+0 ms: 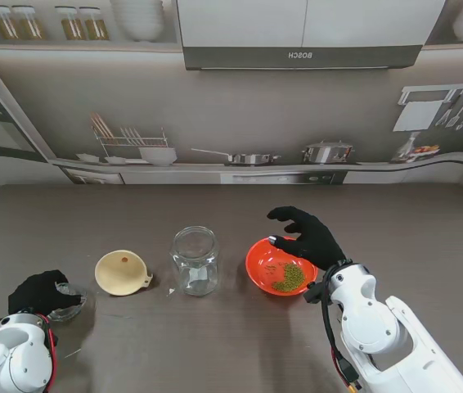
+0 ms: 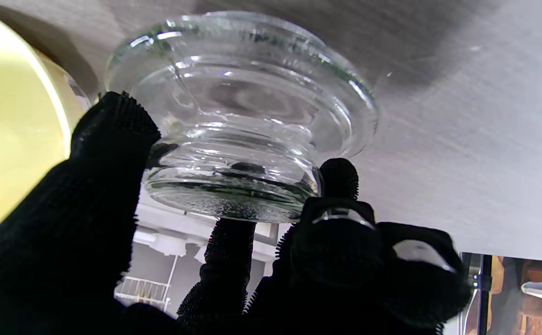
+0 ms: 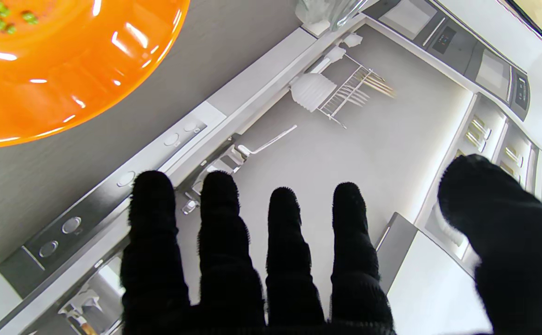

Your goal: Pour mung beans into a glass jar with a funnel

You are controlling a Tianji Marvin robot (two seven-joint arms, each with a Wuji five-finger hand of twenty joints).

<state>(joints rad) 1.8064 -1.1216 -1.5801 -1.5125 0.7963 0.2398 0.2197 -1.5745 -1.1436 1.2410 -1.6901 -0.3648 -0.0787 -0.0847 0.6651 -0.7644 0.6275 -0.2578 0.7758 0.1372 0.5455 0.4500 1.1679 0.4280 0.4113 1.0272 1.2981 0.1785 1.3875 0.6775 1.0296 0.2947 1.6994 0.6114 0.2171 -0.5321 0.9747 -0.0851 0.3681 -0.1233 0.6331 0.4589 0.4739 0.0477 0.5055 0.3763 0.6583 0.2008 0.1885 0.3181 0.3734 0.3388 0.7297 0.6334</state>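
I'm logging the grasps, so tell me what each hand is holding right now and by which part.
The left hand grips the glass lid by its knob, fingers on either side. The right hand is open over the orange bowl, holding nothing.

The clear glass jar point(image 1: 195, 259) stands open-mouthed mid-table, and bare tabletop point(image 1: 215, 213) runs wide on its far side. To its left the cream plastic funnel point(image 1: 120, 272) sits close, a narrow gap between them. To its right the orange bowl of green mung beans point(image 1: 279, 267) leaves a slightly wider lane. The black-gloved right hand point(image 1: 307, 237) hovers over that bowl's far rim. Well left of the jar, the left hand point(image 1: 39, 292) and glass lid point(image 2: 240, 121) occupy the near corner.
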